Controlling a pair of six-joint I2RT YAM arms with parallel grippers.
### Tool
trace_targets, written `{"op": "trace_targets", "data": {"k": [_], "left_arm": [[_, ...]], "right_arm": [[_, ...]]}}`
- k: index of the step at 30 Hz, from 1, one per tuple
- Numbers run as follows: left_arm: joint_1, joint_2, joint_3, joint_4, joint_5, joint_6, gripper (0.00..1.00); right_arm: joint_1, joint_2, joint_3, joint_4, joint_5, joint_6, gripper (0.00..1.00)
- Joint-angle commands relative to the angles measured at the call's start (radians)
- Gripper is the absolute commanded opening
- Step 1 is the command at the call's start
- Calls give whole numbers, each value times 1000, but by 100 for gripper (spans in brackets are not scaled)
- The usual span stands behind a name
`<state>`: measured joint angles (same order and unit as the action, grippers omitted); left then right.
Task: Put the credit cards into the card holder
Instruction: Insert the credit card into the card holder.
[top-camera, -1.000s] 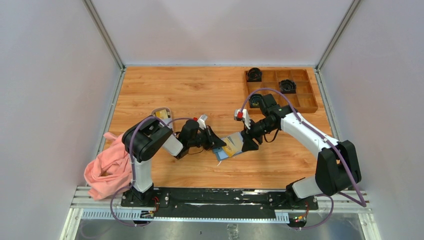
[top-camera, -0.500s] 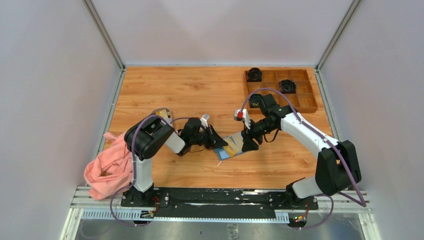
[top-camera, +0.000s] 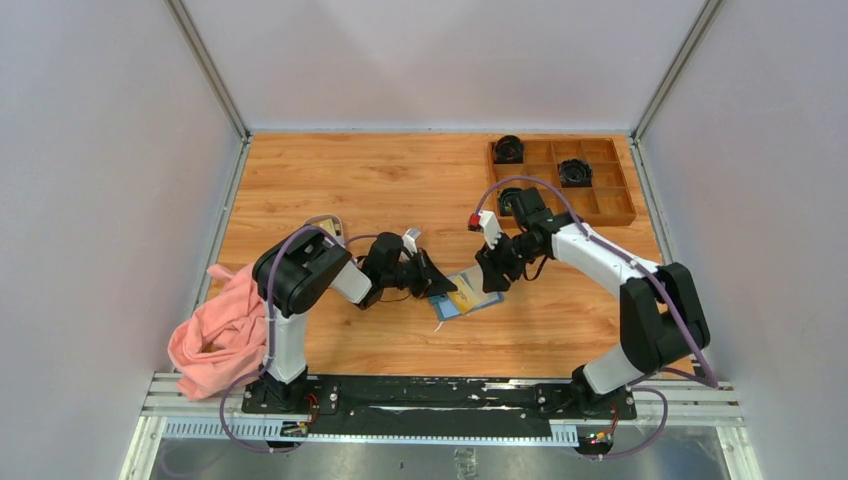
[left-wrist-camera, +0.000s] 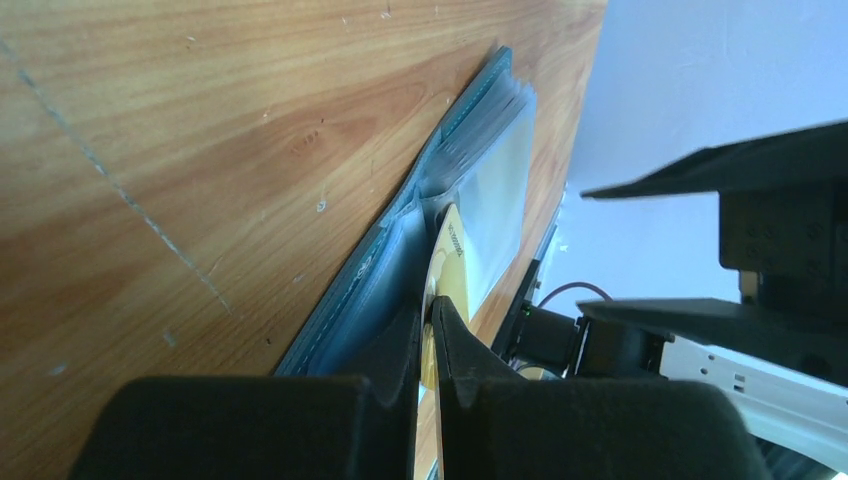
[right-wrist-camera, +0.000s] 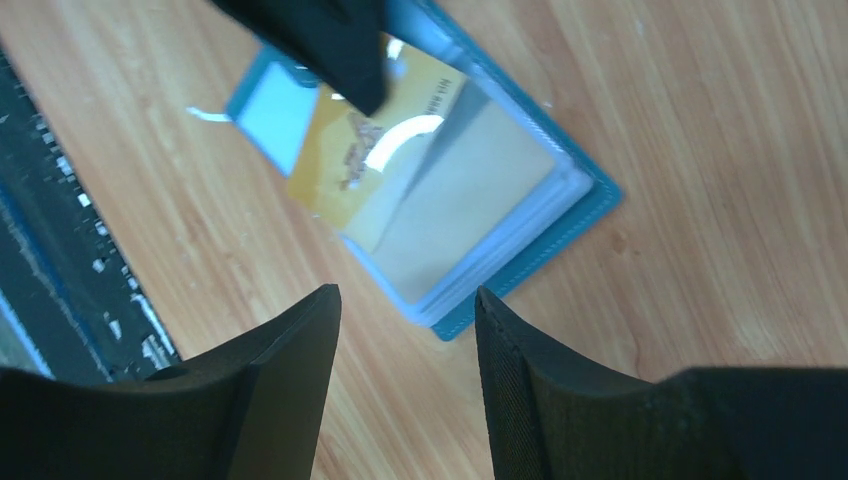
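R gripper (right-wrist-camera: 405, 300) coming down toward the card holder (right-wrist-camera: 490, 210), jaws apart, holder just beyond them. I had L gripper (left-wrist-camera: 428, 322) clamped on a yellow credit card (right-wrist-camera: 350, 175), partway inside holder's pocket.

— How much of the credit card (right-wrist-camera: 350, 170) shows?
— From the right wrist, one corner lies under a dark finger (right-wrist-camera: 320, 40) of the left gripper (left-wrist-camera: 425, 318), and the print is too blurred to read. From the left wrist it is edge-on, its near part lost between the fingers.
— The card holder (right-wrist-camera: 500, 200)?
— From above, that gripper covers its left end.
— And the dish (top-camera: 325, 228) on the left?
— Partly behind the left arm (top-camera: 300, 275); its contents are too small to tell. So are the dark round things (top-camera: 575, 172) in the far-right tray (top-camera: 610, 218).
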<state>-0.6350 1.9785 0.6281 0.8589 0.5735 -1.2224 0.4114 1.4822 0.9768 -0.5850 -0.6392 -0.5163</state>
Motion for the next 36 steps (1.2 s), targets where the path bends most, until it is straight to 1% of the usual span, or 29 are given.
{"op": "trace_targets", "data": {"k": [1,6,10,13,15,19,36], "left_arm": [[-2,44,1,-153,-16,36,6],[-2,50,15,-168,-11,43,6],[-2,64,29,-175,-1,47,6],[-2,69,34,-181,6,49,6],[-2,69,37,-186,10,51,5],[-2,73,44,-202,28,59,4],[0,99,97,-285,73,86,3]], "right_arm": [[-14,59,10,109,149,200,56],[-25,125,18,138,199,285,54],[-42,170,21,136,146,313,53],[-43,207,25,128,108,317,49],[-43,220,30,122,88,318,44],[-43,233,33,117,80,314,40],[-42,249,37,107,49,302,38]]}}
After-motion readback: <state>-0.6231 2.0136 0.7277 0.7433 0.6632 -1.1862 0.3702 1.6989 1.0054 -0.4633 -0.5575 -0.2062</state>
